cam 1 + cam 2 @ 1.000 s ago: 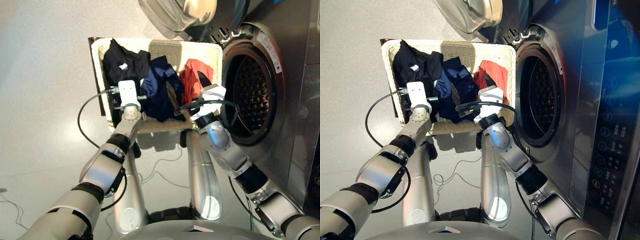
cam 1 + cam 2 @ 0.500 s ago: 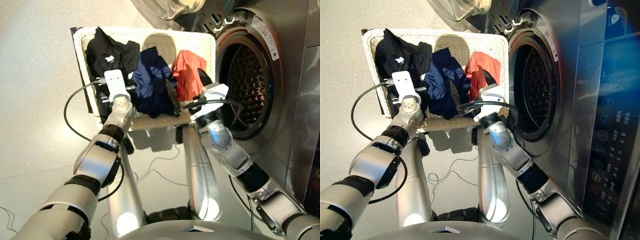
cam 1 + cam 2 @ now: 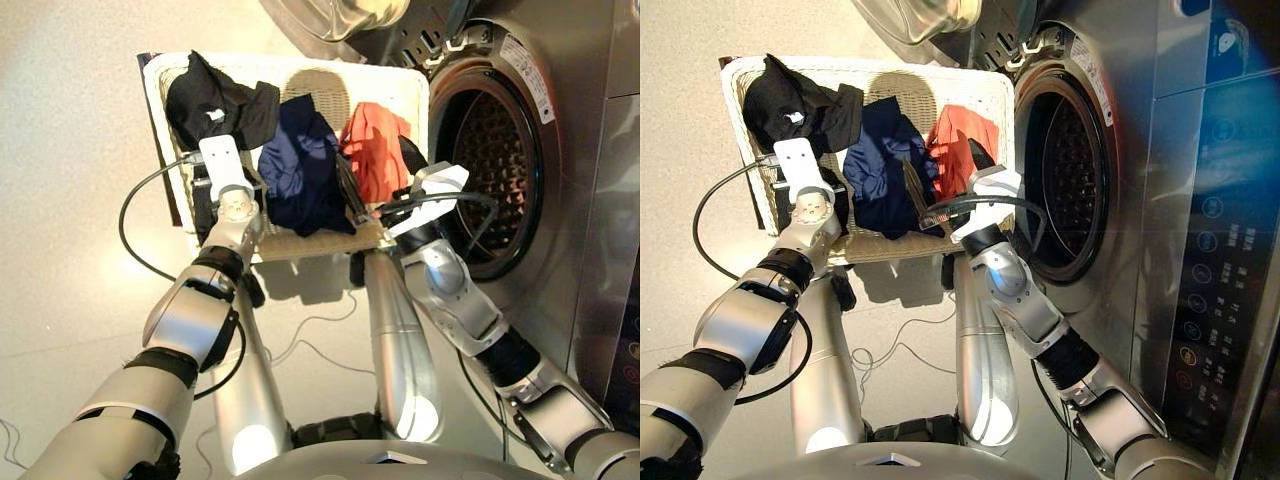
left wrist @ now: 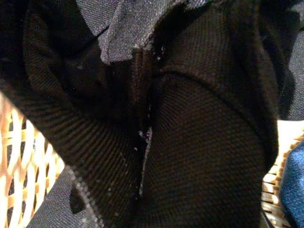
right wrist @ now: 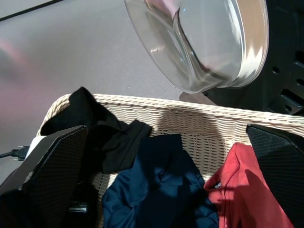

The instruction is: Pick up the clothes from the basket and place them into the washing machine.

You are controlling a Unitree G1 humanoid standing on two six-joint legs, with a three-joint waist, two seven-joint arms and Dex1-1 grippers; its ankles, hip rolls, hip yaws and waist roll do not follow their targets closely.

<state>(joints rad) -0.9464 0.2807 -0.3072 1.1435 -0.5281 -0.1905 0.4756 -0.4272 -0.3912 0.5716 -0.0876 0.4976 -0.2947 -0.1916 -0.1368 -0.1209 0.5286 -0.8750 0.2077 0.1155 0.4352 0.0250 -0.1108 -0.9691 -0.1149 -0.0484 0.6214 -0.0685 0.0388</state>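
My right gripper (image 5: 166, 156) hangs wide open over the cream basket (image 3: 410, 100), navy garment (image 3: 300, 170) beneath; left grip I can't tell. Descending blind risks snagging the red-orange garment (image 3: 372, 150) too

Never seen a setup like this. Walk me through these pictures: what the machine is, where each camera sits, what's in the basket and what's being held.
This is a humanoid robot with two arms, standing at a washing machine whose round door is open. The two wide pictures come from cameras in its head, looking down over its arms. The other two come from cameras on its wrists.

A cream woven basket on the floor holds three garments: a black one, a navy one and a red-orange one.

The left hand is pressed into the black garment, which fills its wrist picture, so its grip cannot be judged. The right hand hovers open above the clothes, holding nothing.
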